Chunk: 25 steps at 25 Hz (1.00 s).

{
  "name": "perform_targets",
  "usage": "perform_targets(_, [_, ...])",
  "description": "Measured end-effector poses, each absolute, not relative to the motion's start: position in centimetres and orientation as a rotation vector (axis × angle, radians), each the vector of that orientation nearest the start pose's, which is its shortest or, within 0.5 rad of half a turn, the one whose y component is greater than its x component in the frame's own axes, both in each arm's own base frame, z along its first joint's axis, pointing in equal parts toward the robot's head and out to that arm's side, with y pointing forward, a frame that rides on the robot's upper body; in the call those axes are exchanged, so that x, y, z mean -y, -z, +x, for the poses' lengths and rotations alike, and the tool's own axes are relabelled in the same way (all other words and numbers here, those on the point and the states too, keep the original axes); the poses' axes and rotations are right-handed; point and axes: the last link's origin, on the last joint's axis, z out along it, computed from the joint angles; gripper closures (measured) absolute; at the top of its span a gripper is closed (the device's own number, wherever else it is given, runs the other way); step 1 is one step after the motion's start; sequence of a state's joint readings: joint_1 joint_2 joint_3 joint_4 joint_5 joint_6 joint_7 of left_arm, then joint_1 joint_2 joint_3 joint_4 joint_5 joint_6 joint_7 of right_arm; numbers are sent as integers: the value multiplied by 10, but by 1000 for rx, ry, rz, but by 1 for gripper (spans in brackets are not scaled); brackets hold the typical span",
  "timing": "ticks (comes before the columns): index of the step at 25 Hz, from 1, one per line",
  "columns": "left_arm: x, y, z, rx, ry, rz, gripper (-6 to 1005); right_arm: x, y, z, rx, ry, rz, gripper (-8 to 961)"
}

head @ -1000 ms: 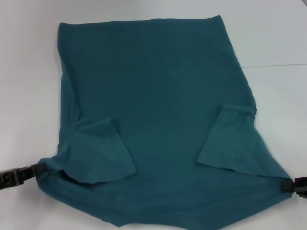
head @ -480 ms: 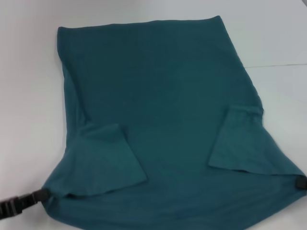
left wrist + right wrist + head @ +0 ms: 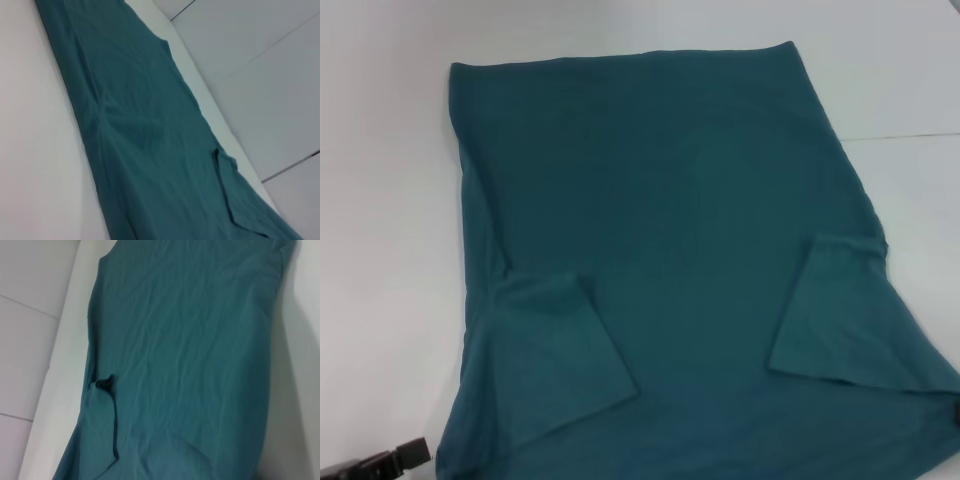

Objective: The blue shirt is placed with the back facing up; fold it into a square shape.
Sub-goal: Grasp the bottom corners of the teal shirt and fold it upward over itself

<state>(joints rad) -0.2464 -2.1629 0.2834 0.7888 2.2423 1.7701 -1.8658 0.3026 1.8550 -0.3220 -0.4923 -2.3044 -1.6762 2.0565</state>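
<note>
The blue shirt's far part lies flat on the white tabletop (image 3: 390,250) and its near end is held up off it, the shirt filling most of the head view, its straight hem at the far edge and its near portion cut off by the bottom of the picture, so the collar and shoulder line cannot be seen. Both short sleeves are folded inward onto the plain back: the left sleeve flap (image 3: 560,355) lies over the body near the left corner, and the right sleeve flap (image 3: 845,320) lies over it near the right edge. The left gripper (image 3: 390,462) shows only as a dark tip low at the bottom left corner, just beside the shirt's near left corner; whether it touches or pinches the cloth cannot be told, nor how its jaws stand. The right gripper (image 3: 956,412) is barely a dark sliver at the right edge, close against the shirt's near right corner, its jaws nearly closed on the cloth. Both arms sit low and wide apart, near the tabletop. Neither wrist view shows its own fingers; each looks along the shirt's length, with pale tiled floor (image 3: 260,65) beyond the tabletop's edge.
</note>
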Motion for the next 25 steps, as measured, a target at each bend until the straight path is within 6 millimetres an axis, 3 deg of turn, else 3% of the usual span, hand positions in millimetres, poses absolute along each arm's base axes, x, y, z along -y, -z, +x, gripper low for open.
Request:
perform_targets(6, [-211,-19,-348,1667,887,-2203,897,-226,-84,397,-1951,-682,-2047,899])
perform_targets(16, [-222,-24,-345,1648,875,-2217,894,-232,-84,394,-1939,-679,-2061,900])
perform_targets(25, [-226,-27,-345,1643,785,-2262,724,-241,-82,390,-1927,-686,-2070,900])
